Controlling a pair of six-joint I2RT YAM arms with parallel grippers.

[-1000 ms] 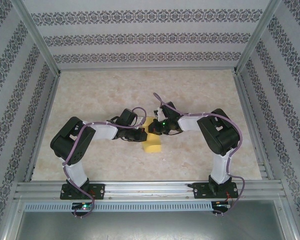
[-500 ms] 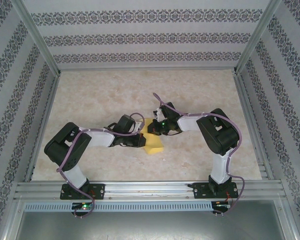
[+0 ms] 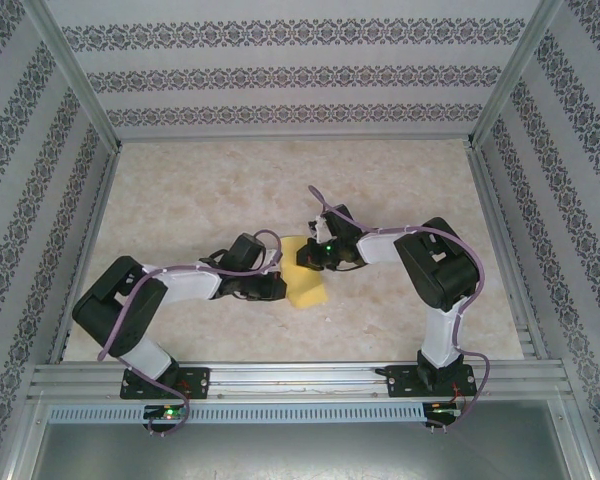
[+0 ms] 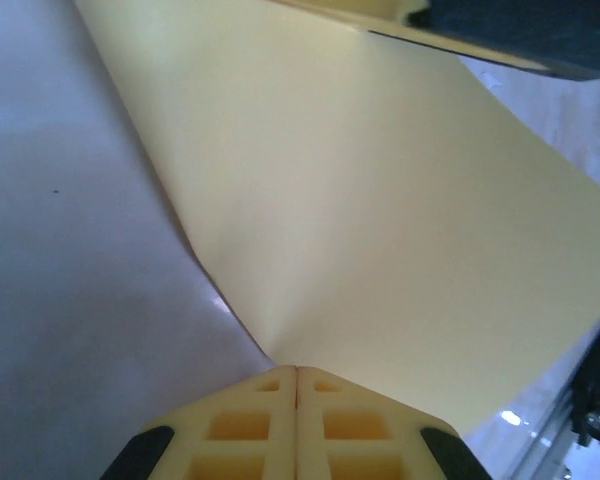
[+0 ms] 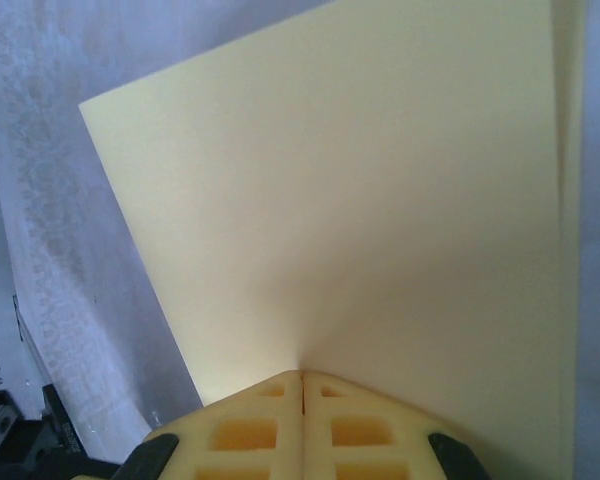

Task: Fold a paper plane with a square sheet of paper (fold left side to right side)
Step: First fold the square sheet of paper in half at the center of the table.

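Square sheet of paper (image 3: 307, 287): one, yellow, lying on the table (image 3: 200, 190) between the two grippers. From above it reads as a rectangle, long axis running away from the arm bases.

Left gripper (image 3: 277, 286): jaws pressed together, no gap. In the left wrist view the sheet (image 4: 380, 200) starts right at the tip of the left gripper (image 4: 297, 372) and spreads ahead and to its right, lifting off the table there. We judge it pinched at the left edge, toward the near end.

Right gripper (image 3: 302, 259): jaws likewise closed flush. In the right wrist view the sheet (image 5: 360, 200) fans out straight ahead of the right gripper (image 5: 301, 378), pinched at its tip. This gripper sits at the far end of the sheet.

Relation that matters: the paper lies to the right of the left gripper, so a left-to-right fold would sweep that held edge across the long axis, toward the right gripper. Left arm is nearer that edge; we expect the right one to act as anchor.

Count: one sheet, two grippers, both clamped on it.
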